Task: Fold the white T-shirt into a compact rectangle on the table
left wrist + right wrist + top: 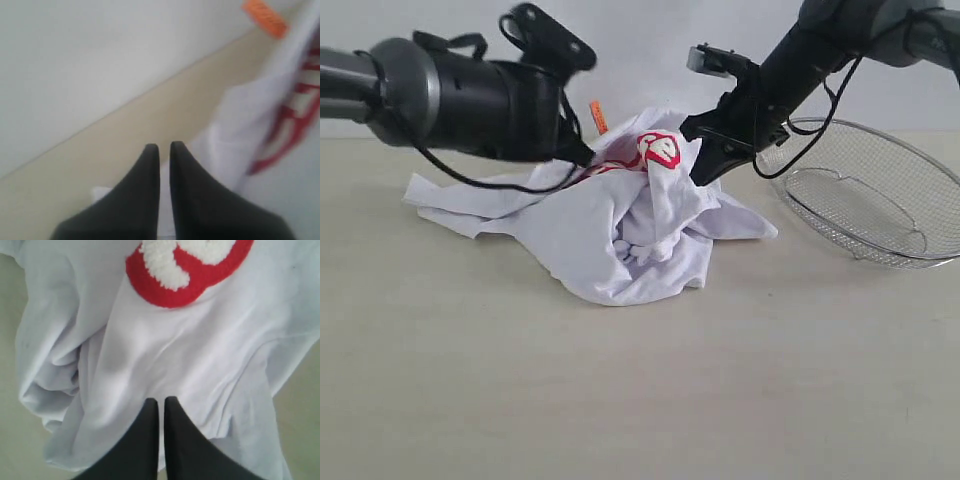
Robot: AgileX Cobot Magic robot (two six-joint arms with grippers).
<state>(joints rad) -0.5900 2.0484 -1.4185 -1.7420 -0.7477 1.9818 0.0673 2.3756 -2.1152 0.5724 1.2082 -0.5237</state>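
So the white cotton T-shirt [630, 235] with red lettering is just a crumpled heap mid-frame on the pale beige tabletop [620, 400], its peak bunched between the black left gripper [582, 152] and black right gripper [698, 168], neither touching cloth. A round silver wire-mesh basket [880, 205] sits at right, and a small orange tag [598, 117] pokes up top.

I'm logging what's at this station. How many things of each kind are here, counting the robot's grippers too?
white T-shirt: 1
wire-mesh basket: 1
table: 1
grippers: 2, the left gripper and the right gripper
Total: 5
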